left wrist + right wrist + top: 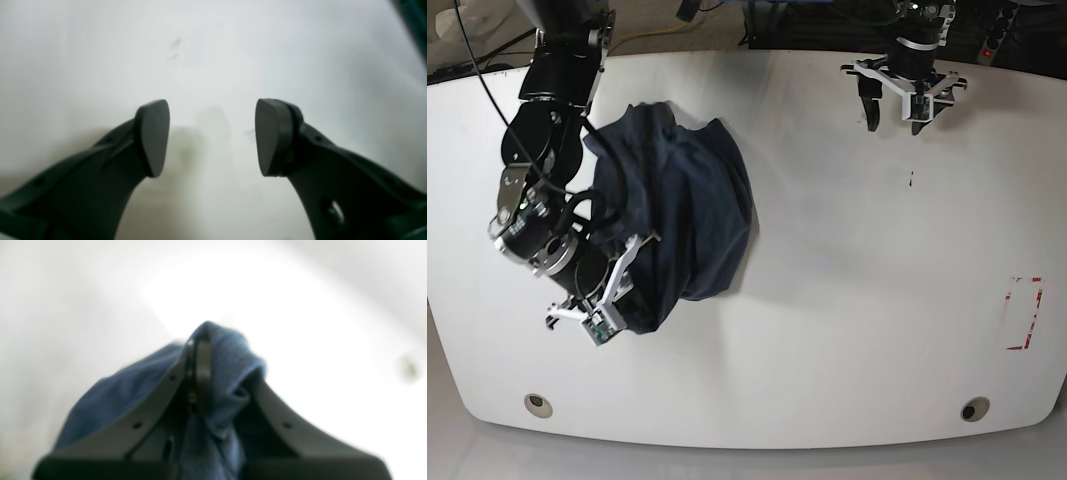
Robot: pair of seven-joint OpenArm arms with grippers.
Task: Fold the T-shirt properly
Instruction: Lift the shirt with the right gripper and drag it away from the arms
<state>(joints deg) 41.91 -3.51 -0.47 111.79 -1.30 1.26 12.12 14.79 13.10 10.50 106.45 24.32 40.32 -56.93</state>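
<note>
White and smooth, the table (pixel 827 300) fills the base view, its front corners rounded, with two round holes near the lower edge and a red-outlined rectangle (pixel 1024 313) at the right; nothing on it serves as a container; the T-shirt (pixel 689 215), dark navy heathered cloth, lies crumpled in a soft rounded heap at the upper left of the frame, creased and partly bunched, no lettering visible; the right arm, black with cables, reaches down the left side of the frame over the heap's left edge, wrist bent low; the right gripper (pixel 208 350) is clamped together on a fold of the T-shirt, blue knit wrapped over its dark fingers in the blurred wrist view; the left arm hangs at the upper right, well apart from the cloth; the left gripper (pixel 212 136) stands with flat matte pads (pixel 153 136) apart over bare table.
</note>
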